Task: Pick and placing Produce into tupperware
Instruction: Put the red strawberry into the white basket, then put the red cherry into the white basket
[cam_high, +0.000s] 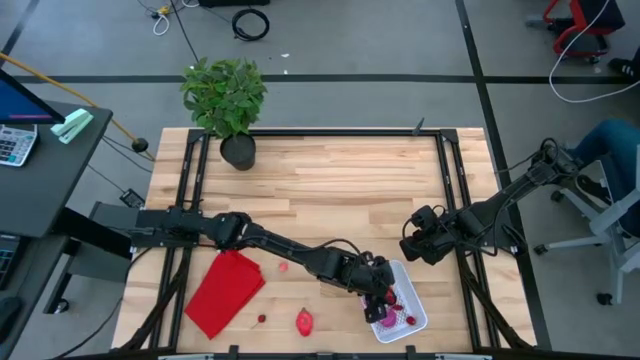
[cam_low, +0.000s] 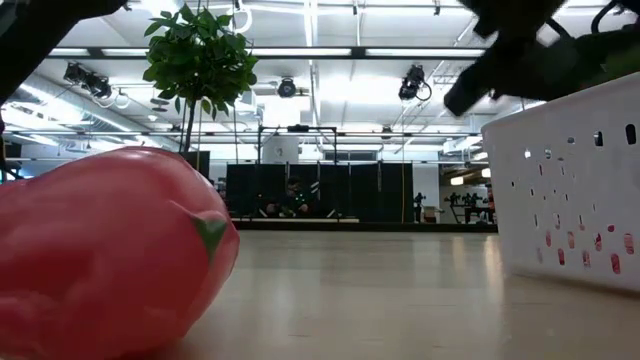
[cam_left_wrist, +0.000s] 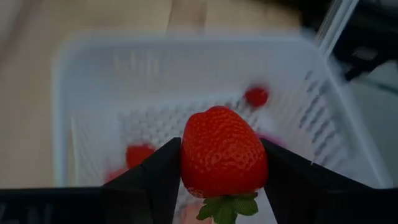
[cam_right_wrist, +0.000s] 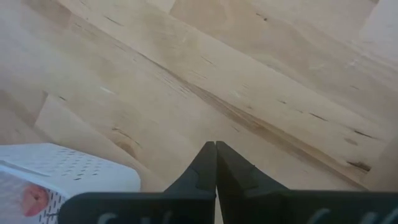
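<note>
My left gripper (cam_high: 380, 297) hangs over the white perforated tupperware (cam_high: 412, 322), which stands at the table's near right; it is shut on a red toy strawberry (cam_left_wrist: 222, 152). Inside the tupperware (cam_left_wrist: 93, 74) lie small red and pink produce pieces (cam_left_wrist: 256, 96). A pink fruit (cam_high: 304, 321), a small red bit (cam_high: 262, 319) and another red bit (cam_high: 283, 266) lie on the table to its left. In the low view the pink fruit (cam_low: 100, 250) fills the foreground beside the tupperware wall (cam_low: 570, 180). My right gripper (cam_right_wrist: 215, 149) is shut above bare wood, right of the tupperware. My left gripper pinches the strawberry's two sides (cam_left_wrist: 186, 158) between its two fingers (cam_left_wrist: 155, 174), coming from above and pointing down. The fruit is lifted clear above the tupperware's inside, its green leaf end (cam_left_wrist: 224, 208) toward the gripper.
A red folded cloth (cam_high: 225, 290) lies at the near left. A potted plant (cam_high: 228, 100) stands at the far left edge. Black rails frame the table. Bare wood stretches across the middle and far part. A person's leg and chair show beyond the right edge.
</note>
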